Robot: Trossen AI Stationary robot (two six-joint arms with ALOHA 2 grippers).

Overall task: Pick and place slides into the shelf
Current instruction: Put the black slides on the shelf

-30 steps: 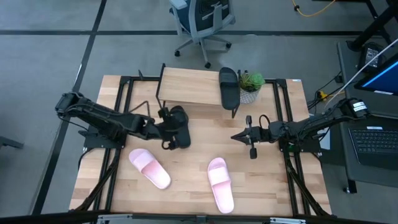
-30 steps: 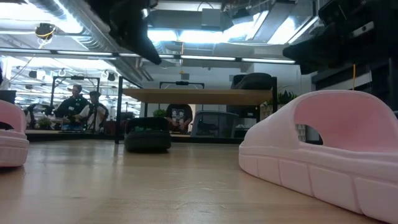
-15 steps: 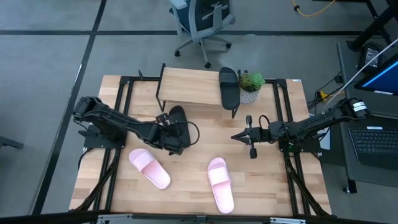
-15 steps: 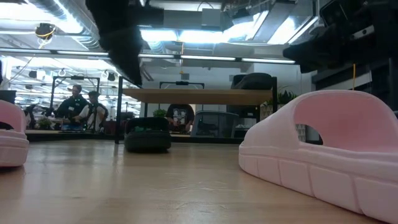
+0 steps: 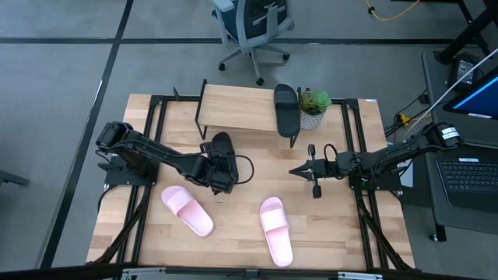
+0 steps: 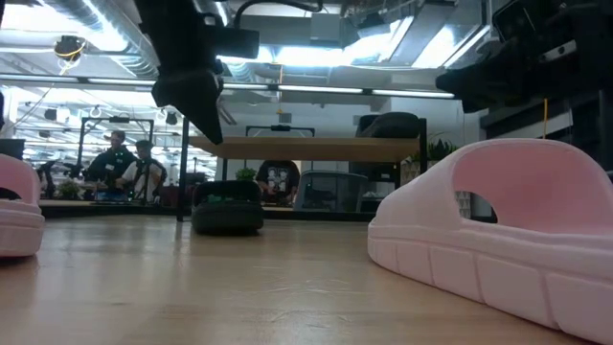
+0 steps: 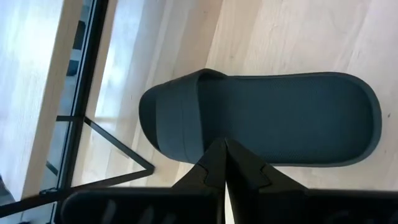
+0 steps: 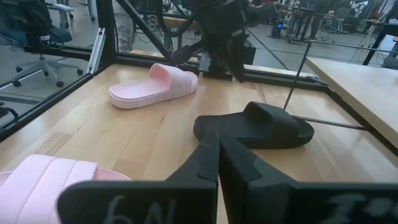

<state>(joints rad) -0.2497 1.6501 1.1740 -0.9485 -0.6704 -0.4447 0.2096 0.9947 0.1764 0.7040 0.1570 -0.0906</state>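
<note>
With one black slide point(image 5: 286, 109) already on the shelf point(image 5: 237, 113), the left pincer point(image 5: 220, 183), fingers pressed together and empty, hovers over the second black slide point(image 7: 261, 119) on the desk point(image 5: 342, 225); it seems to need to open and descend.

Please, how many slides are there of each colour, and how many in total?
Black slides: 2, one on the shelf top, one on the table beside the shelf
Pink slides: 2, both on the table
Total: 4
</note>
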